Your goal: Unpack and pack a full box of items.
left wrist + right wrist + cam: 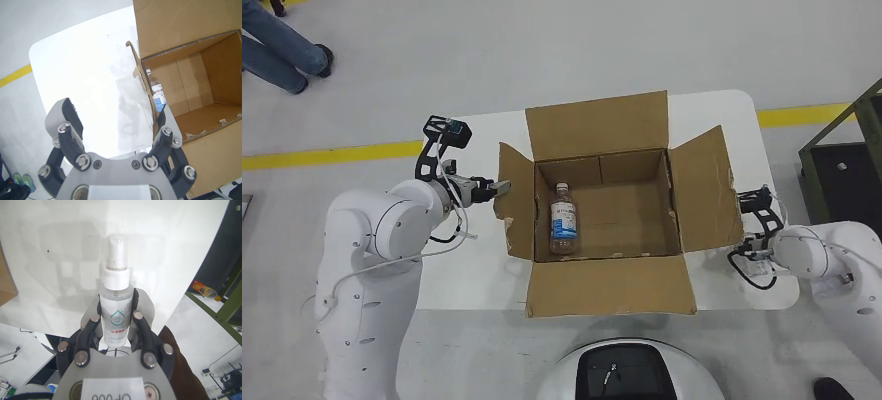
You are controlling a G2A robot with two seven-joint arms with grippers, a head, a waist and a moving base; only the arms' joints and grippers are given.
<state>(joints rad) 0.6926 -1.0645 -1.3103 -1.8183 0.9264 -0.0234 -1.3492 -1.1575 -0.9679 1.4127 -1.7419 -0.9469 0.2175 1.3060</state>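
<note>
**Top view finds one bottle lying in the box and another gripped at the worktop's edge**

Standing by the white worktop (482, 260), you see the cardboard box (627, 215) at its centre with all four flaps folded outward. A clear bottle (562, 220) with a blue-and-white label lies on its side on the box floor. It rests close along the 9 o'clock wall, with its cap pointing to 12 o'clock.

The left tool (497, 188) hangs at 9 o'clock of the box, just outside that side's flap (514, 195). Its jaws are spread wide and grasp nothing. In the left wrist view one finger sits right by the flap's torn edge — whether it touches, I cannot tell.

The right tool (116, 300) is at 3 o'clock of the box, beyond the flap there and near the worktop's rim. It is clenched on a spray bottle (115, 279), with both fingers pressing the clear body at its label. The white collar and transparent cap stick out past the fingertips, over the bare white surface.

Off the worktop, a yellow line (332, 155) runs across the grey floor. In the right wrist view an orange drink bottle (205, 291) lies on a green rack (217, 313).
</note>
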